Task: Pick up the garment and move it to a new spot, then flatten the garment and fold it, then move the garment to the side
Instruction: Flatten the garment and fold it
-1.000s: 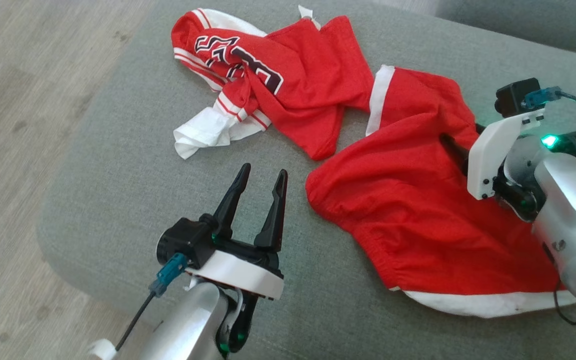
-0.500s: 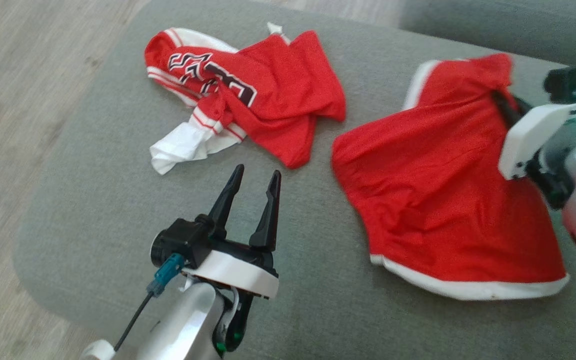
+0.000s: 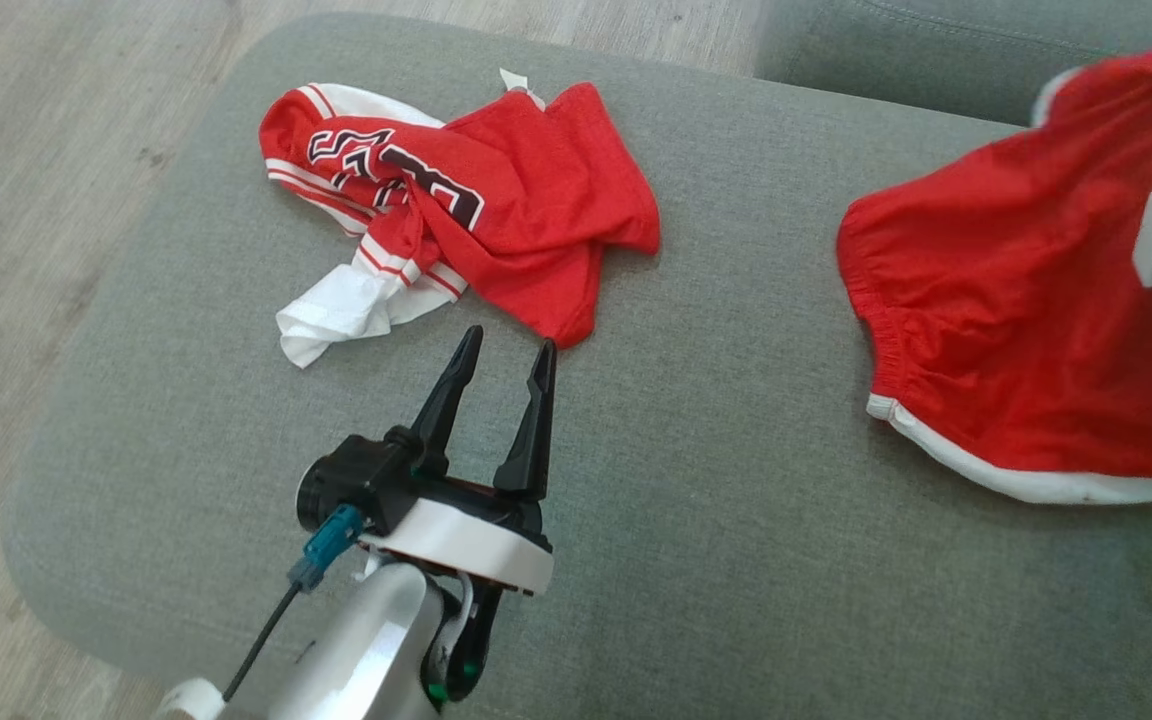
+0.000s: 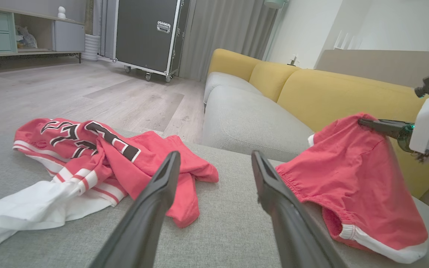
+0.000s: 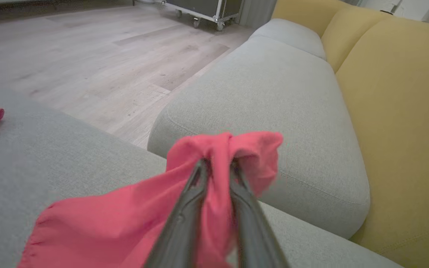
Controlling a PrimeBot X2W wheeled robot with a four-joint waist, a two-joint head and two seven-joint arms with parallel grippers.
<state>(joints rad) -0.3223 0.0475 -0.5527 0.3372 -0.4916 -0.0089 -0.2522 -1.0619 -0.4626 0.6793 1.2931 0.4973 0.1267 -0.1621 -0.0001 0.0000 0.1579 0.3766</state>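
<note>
I am holding the red shorts up by one end with my right gripper.

My right gripper (image 5: pixel 218 163) is pinched tight on a bunch of the red shorts (image 3: pixel 1016 330), with the cloth squeezed between its two dark fingers. The shorts hang down from it. Their bottom, with the white band, rests on the grey seat (image 3: pixel 736 560) over on my right. My left gripper (image 3: pixel 508 342) is spread wide and holds nothing. It hovers over the middle of the seat, closer to the front edge. Its tips point at a red jersey (image 3: pixel 536 220) with white stripes and dark letters. The jersey lies crumpled near the seat's far left corner, well apart from the shorts. Past the seat's far edge I see another grey cushion (image 5: pixel 274 93), a yellow sofa back (image 5: pixel 397 111) and a wood floor (image 5: pixel 88 56).
</note>
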